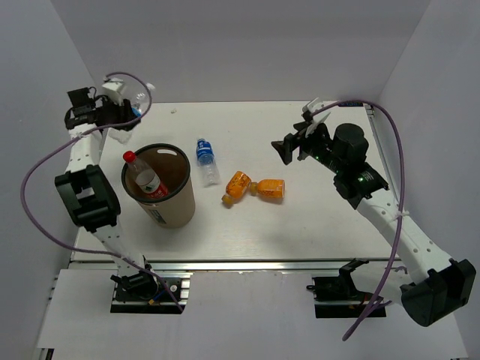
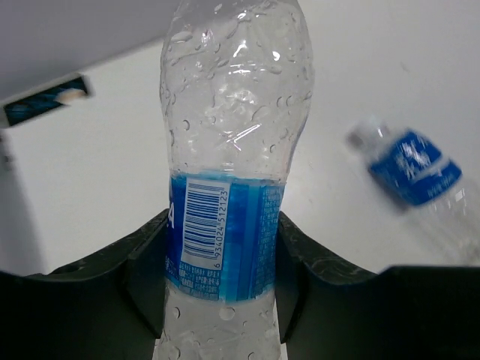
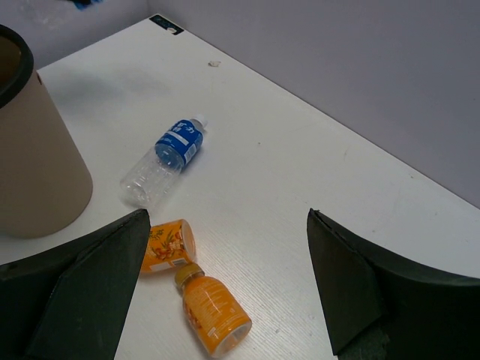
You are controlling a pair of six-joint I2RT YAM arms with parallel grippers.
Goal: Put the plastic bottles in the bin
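Looking down from the top, the left gripper is at 11 o'clock from the bin, out by the far left corner of the table. It squeezes the held bottle, with one finger on each side of the blue label. The bottle is clear and has drops of water inside. It is up off the table.

The right gripper is wide open and holds nothing. It hangs in the air at 1 o'clock from the orange bottles.

One job looks done. The red bottle is in the bin, leaning on the wall with its red cap poking up at the rim.

Four jobs are left. The held bottle has to go over to the bin and be let go above it. Three more bottles lie on their sides on the table. The blue bottle is at 2 o'clock from the bin, just beside it. The two orange bottles are at 3 o'clock from the bin, a bit farther out. They lie close together and look like the cap of one touches the other.

So I think the task is near the start, with one bottle in, one in hand, and three waiting. The open right gripper is nearest the orange ones, so it could take those.
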